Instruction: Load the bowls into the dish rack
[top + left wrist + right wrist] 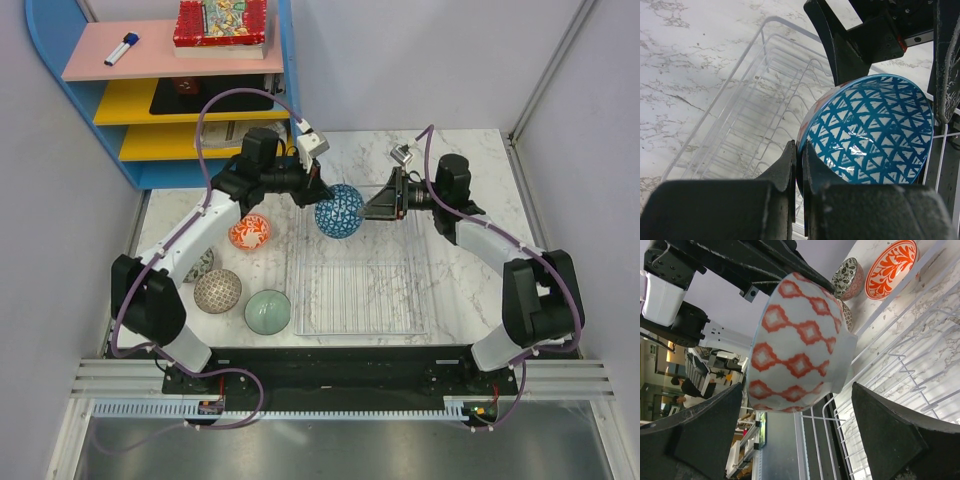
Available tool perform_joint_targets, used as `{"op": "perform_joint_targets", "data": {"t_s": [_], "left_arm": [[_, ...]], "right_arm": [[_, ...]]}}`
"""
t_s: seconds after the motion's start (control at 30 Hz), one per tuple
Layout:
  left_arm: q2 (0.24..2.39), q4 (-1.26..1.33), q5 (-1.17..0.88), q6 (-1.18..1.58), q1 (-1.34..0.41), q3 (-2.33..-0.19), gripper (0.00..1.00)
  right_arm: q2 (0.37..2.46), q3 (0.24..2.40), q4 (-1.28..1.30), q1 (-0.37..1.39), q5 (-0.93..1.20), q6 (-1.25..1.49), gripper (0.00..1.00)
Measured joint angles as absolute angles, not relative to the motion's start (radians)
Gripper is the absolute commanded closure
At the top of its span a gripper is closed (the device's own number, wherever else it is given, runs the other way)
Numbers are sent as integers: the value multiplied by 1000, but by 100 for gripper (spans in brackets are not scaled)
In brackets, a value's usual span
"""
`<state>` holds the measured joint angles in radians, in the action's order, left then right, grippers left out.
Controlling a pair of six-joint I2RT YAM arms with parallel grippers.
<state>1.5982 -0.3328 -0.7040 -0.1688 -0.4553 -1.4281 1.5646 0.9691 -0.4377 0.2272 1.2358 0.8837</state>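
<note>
Grey-veined marble table [360, 150] (dish rack [360, 290] on it), grey walls [420, 60], blue shelf [50, 50].

Speckled bowl [204, 264] (half behind left arm [195, 232])

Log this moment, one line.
left gripper: shut on blue bowl rim | right gripper: open around it | bowl: over dish rack | racked: none

blue bowl [870, 130]: triangle lattice inside, red diamonds on white outside | floral bowl [250, 232]: orange-red
</note>
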Motion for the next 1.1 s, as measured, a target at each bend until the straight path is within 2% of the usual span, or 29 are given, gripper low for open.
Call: {"op": "perform_joint_targets", "data": {"t_s": [0.2,0.47,0.67,0.8,0.9,0.97,1.0,1.07,1.1], "left_arm": [[1598,-330,-686,-168,-474,-1406,98],[1599,-316,-682,-161,-477,-1401,98],[1599,-305,-677,-155,-478,-1400,98],[1599,-298,-674,-152,-480,-1400,98],[1599,-295,-674,-148,-482,-1400,98],[1599,-292,-676,-147,-482,-1400,98],[1599,-292,-674,-147,-483,-1400,98],[1600,-290,-672,-147,-483,-1400,98],[1601,-290,-673,-147,-483,-1400,98]], "right_arm": [[1584,962,-503,227,1239,938,4],[1591,956,-527,226,1239,959,15],[1603,955,-544,227,1241,979,11],[1604,949,-580,227,1242,1003,16],[1605,941,-599,226,1241,1015,28],[1606,937,-603,225,1240,1019,42],[1607,936,-605,225,1239,1020,58],[1611,935,-614,224,1238,1024,79],[1613,935,-616,224,1237,1025,100]]}}
